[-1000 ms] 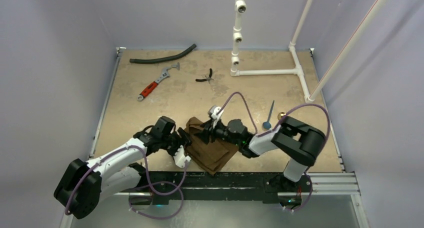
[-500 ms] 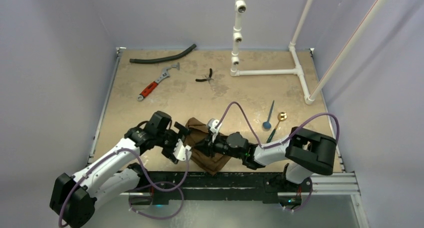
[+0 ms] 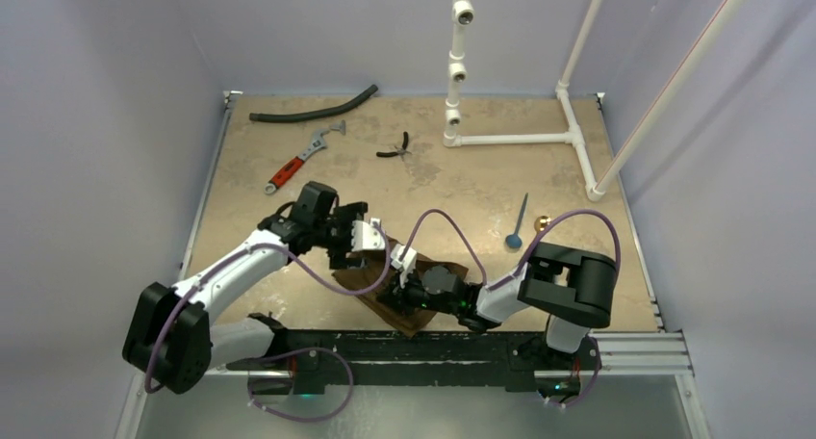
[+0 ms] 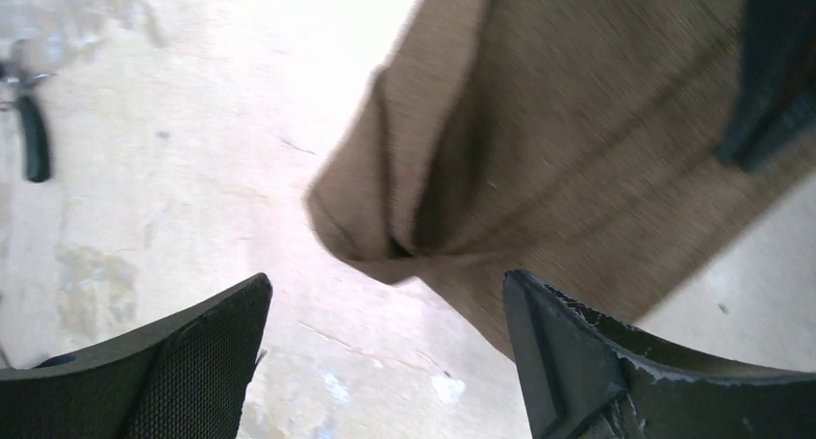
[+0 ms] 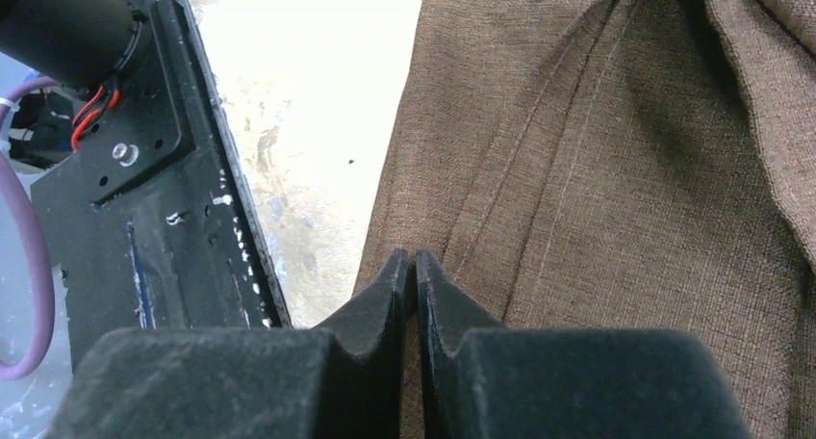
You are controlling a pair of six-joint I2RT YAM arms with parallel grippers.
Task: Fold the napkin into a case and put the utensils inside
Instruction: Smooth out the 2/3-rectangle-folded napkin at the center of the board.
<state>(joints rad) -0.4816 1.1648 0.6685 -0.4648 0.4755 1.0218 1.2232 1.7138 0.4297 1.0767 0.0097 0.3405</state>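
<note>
Napkin (image 3: 364, 280): dark-brown cloth in loose, partly folded layers, flat on the table (image 3: 289, 150), just beyond the base rail (image 3: 433, 345), about mid-length of it.
Right end effector (image 5: 414, 261): clenched on the napkin hem nearest the base rail; pads almost meeting, only a thin pinch of cloth between them.
Left end effector (image 4: 385, 287): released, jaws wide, poised over the napkin corner farthest from the base rail; nothing gripped.
Utensils (image 3: 519, 225): farther from the base rail, toward its right end, well apart from the napkin. Blue-bowled spoon plain; gold-bowled piece beside it half hidden by the right arm.
Step judged: folding under way; case not formed, nothing inside.
Risk, slip: shallow bite on the hem; likely loss of cloth on a quick pull.
Risk, layers: puffed, open corner below the left end effector; possible catch of one layer only, undoing the fold.
Risk, drag: no hold-down; whole cloth liable to slide toward the base rail rather than crease.
Risk, collision: both end effectors close together over the cloth.
Risk, snag: purple cable (image 3: 438, 214) looping above the cloth.
</note>
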